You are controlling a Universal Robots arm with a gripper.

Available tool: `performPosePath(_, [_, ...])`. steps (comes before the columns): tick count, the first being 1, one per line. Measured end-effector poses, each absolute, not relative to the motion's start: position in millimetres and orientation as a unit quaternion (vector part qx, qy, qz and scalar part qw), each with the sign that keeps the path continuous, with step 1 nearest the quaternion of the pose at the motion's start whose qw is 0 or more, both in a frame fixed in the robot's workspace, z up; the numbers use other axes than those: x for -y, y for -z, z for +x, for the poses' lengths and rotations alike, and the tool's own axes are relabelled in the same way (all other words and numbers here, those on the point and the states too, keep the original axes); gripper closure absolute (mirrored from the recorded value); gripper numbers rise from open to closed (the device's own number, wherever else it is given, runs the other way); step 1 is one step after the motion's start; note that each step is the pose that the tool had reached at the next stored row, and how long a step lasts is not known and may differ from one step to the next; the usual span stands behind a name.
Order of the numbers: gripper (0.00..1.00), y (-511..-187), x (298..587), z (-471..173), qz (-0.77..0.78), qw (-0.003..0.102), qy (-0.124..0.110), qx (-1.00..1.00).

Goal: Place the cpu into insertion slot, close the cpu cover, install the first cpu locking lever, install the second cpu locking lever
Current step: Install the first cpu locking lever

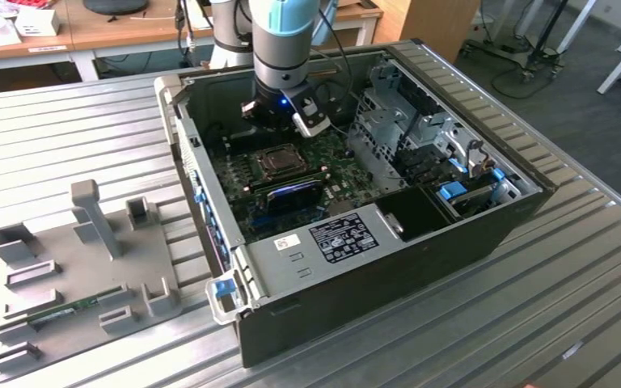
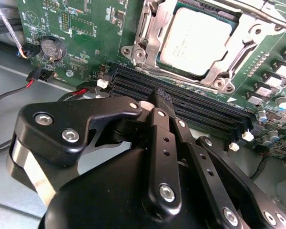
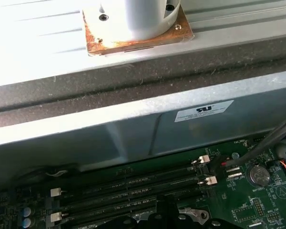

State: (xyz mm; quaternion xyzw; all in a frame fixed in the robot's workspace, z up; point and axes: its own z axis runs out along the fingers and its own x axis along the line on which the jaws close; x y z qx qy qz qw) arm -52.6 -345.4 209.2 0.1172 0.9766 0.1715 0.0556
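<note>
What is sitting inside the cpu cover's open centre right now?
In the second wrist view the cpu shows its silvery top through the cpu cover, which lies flat around it. The insertion slot beneath is hidden by chip and frame.

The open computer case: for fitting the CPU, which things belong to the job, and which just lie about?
Job:
cpu, seated in the insertion slot
cpu cover, down around it
gripper, above the memory slots

Lying about:
memory slots
coin battery
grey fixture tray

The cpu (image 2: 195, 40), a flat square chip with a silvery top, is seated in the insertion slot (image 2: 229, 16). The cpu cover (image 2: 155, 33), a silvery metal frame, is laid flat around it.
</note>
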Motion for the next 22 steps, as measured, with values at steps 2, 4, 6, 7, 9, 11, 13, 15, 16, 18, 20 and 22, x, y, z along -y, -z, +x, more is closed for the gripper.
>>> performPosePath(2, [0.89, -209.3, 345.4, -52.5, 0.117, 0.054, -0.168, -0.977])
performPosePath(4, [0.89, -209.2, 345.4, -52.6, 0.117, 0.052, -0.162, -0.979])
performPosePath(6, [0.89, -209.2, 345.4, -52.6, 0.116, 0.051, -0.161, -0.979])
performPosePath(7, [0.89, -209.2, 345.4, -52.6, 0.116, 0.051, -0.161, -0.979])
performPosePath(9, [0.89, -209.2, 345.4, -52.6, 0.116, 0.051, -0.161, -0.979])
performPosePath(11, [0.89, -209.2, 345.4, -52.6, 0.116, 0.051, -0.161, -0.979])
performPosePath(13, [0.89, -209.2, 345.3, -52.5, 0.116, 0.051, -0.16, -0.979])
performPosePath(15, [0.89, -209.2, 345.4, -52.6, 0.116, 0.051, -0.159, -0.979])
performPosePath(16, [0.89, -209.2, 345.4, -52.6, 0.116, 0.051, -0.159, -0.979])
performPosePath(18, [0.89, -209.2, 345.4, -52.6, 0.116, 0.051, -0.159, -0.979])
performPosePath(20, [0.89, -209.2, 345.3, -52.6, 0.116, 0.05, -0.157, -0.98])
performPosePath(22, [0.89, -209.2, 345.4, -52.6, 0.116, 0.05, -0.156, -0.98])
